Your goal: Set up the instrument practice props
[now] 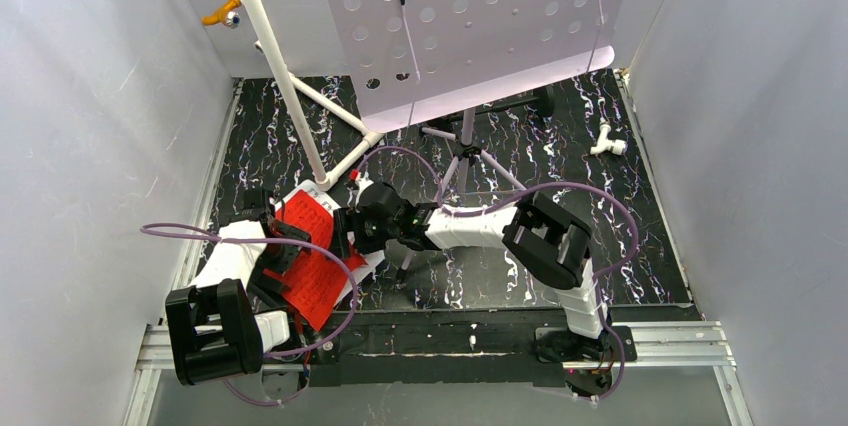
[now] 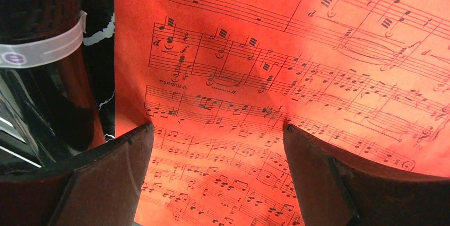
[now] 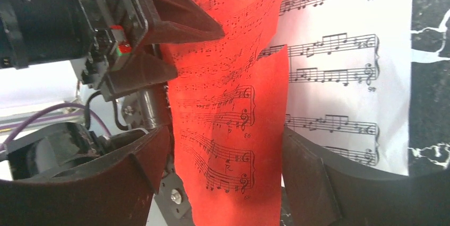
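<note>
Red music sheet (image 1: 315,276) — shown curled over the white music sheet (image 3: 339,77); facing it, the left gripper (image 2: 218,128) and right gripper (image 3: 225,133) are seen spread wide, nothing gripped.

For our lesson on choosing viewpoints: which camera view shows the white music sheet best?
The right wrist view: the white music sheet lies large and sharp, staves readable, partly under the red music sheet. The top external view shows only slivers beside the red one. The left wrist view shows none of it.
</note>
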{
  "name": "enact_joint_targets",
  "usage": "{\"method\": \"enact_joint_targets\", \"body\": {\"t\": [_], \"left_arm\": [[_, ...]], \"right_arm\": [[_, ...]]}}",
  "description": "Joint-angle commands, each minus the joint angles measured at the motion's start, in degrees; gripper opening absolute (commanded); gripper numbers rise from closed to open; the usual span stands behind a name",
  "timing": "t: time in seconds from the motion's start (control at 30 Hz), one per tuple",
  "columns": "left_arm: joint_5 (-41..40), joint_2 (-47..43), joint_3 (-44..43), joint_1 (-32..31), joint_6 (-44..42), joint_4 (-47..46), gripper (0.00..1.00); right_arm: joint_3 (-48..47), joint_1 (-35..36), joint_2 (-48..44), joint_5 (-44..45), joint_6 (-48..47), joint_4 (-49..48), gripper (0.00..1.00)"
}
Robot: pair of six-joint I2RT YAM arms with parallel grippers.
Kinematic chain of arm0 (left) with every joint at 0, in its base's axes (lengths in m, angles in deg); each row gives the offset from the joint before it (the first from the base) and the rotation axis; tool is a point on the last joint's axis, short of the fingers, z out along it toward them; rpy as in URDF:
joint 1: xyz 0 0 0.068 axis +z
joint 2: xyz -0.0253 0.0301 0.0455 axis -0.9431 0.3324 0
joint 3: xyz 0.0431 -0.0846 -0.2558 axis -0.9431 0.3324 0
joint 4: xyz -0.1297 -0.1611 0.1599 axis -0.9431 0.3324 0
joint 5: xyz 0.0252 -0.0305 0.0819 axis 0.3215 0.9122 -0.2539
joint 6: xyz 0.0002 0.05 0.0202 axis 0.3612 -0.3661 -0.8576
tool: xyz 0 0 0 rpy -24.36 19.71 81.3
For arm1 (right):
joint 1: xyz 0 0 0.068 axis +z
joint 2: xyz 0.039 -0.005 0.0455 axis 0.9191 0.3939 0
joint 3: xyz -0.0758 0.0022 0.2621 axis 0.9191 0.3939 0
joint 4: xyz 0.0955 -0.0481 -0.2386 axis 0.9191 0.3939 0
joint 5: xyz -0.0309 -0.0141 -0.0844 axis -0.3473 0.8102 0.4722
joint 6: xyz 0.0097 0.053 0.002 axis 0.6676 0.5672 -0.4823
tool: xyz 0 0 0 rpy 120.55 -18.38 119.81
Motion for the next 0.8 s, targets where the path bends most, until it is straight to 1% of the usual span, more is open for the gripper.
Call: {"method": "enact_joint_targets", "body": {"t": [0.0,0.1,0.17,0.43,0.5,0.57,0.67,0.77], "left_arm": [[1.05,1.67,2.86,0.27,0.39,-2.26,0.91],[1.28,1.48,2.80,0.26,0.31,-2.24,0.91],[1.35,1.30,2.80,0.25,0.35,-2.26,0.91],[1.92,1.29,2.89,0.26,0.48,-2.43,0.91],[2.01,1.19,2.89,0.30,0.49,-2.48,0.91],[2.09,1.05,2.95,0.26,0.39,-2.43,0.91],[2.27,0.63,2.98,0.28,0.39,-2.43,0.91],[2.28,0.14,2.93,0.26,0.07,-2.28,0.92]], "right_arm": [[0.08,0.30,-1.68,-0.71,3.03,-4.08,0.80],[0.63,0.68,-2.53,1.98,2.64,-2.83,0.78],[1.77,0.78,-3.61,2.48,3.07,-3.85,0.78],[6.26,1.88,-7.57,4.71,10.24,-9.18,0.83],[6.88,2.09,-7.94,6.56,11.15,-10.04,0.83],[6.84,2.20,-7.84,9.32,11.49,-8.96,0.83],[6.69,2.27,-6.93,12.59,12.15,-7.84,0.81],[6.32,2.92,-6.46,15.84,11.43,-5.70,0.72]]}}
